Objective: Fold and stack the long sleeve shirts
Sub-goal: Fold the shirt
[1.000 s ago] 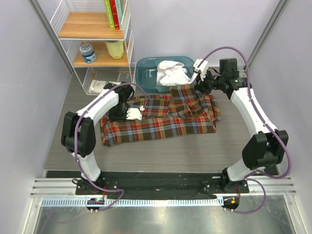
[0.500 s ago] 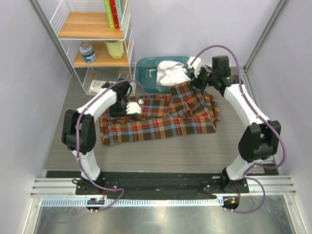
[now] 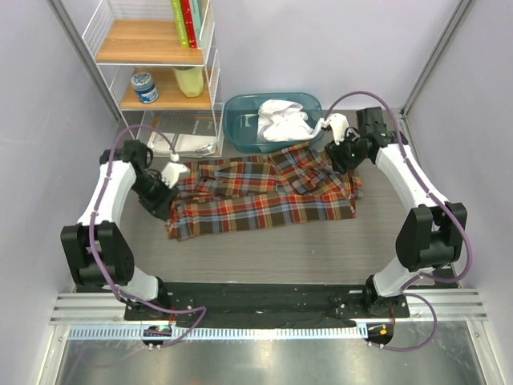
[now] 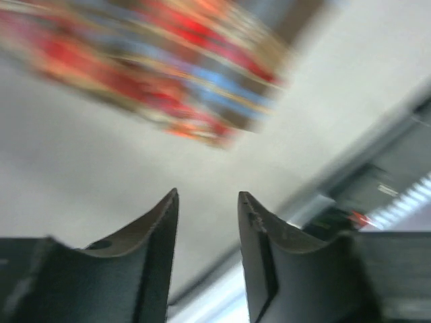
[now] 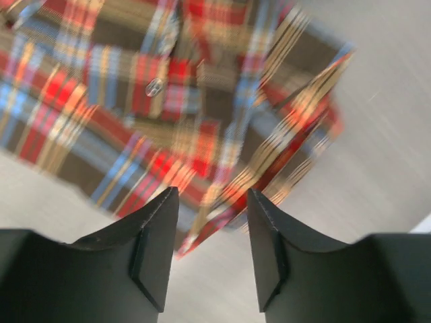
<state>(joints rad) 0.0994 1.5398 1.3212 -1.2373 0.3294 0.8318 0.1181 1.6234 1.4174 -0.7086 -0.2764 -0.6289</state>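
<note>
The plaid flannel shirt [image 3: 264,191] lies spread and rumpled on the grey table, folded into a wide strip. It shows blurred in the left wrist view [image 4: 161,74] and in the right wrist view [image 5: 188,101]. A white shirt [image 3: 282,119] lies bunched in the teal tub [image 3: 240,120] at the back. My left gripper [image 3: 167,178] is open and empty by the plaid shirt's left edge, its jaws over bare table [image 4: 207,202]. My right gripper [image 3: 335,138] is open and empty above the shirt's far right corner [image 5: 210,198].
A white wire shelf unit [image 3: 156,72] stands at the back left with books, a tin [image 3: 145,87] and a yellow container [image 3: 189,80]. Purple walls close in on both sides. The black base rail [image 3: 256,301] runs along the near edge.
My left gripper has let go of the plaid cloth and swung left off the shirt to its left edge. My right gripper released the raised corner, which dropped flat, and shifted slightly right.
</note>
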